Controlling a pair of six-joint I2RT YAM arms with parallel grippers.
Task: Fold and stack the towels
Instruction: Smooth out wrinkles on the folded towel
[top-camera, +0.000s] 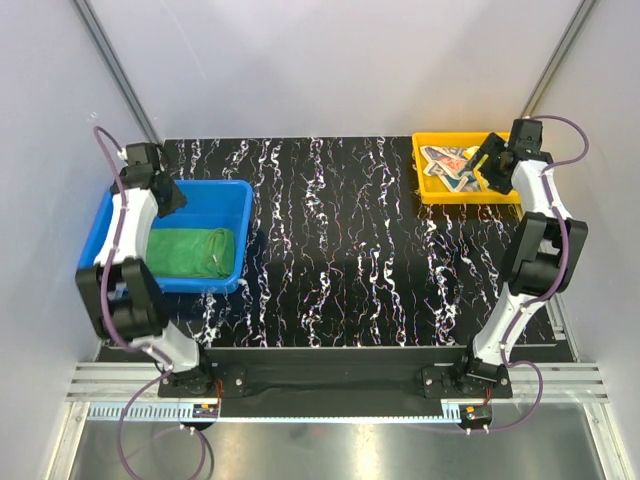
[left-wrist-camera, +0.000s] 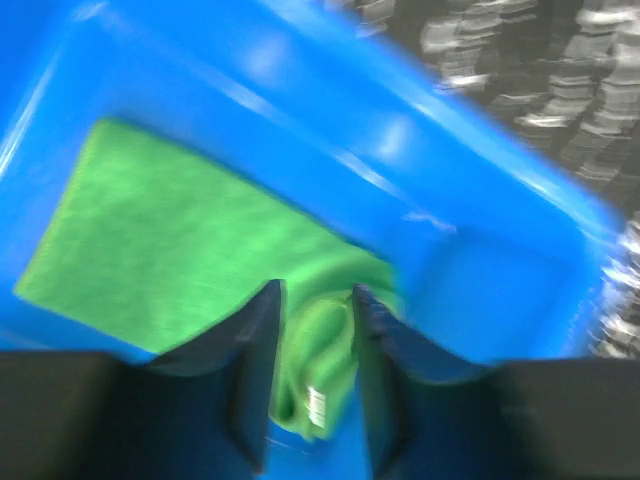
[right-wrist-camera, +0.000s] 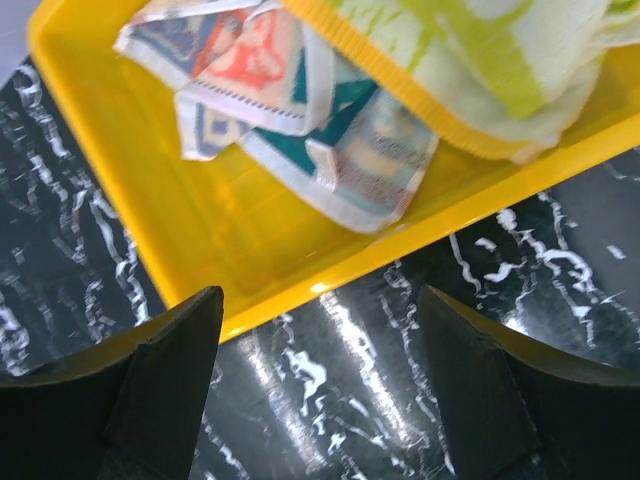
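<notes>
Though blurred, green towel (left-wrist-camera: 180, 240) below fingers (left-wrist-camera: 255, 370) of left tool (left-wrist-camera: 315, 290)

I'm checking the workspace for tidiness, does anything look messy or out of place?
Only the yellow tray: the printed cream cloth lies crumpled in it, and the pale yellow towel is bunched up against its rim, neither folded. The green towel sits folded in the blue bin. Nothing looks spilled or damaged.

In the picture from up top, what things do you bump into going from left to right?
Blue bin holding the green towel → black marbled table → yellow tray with the printed towels.
</notes>
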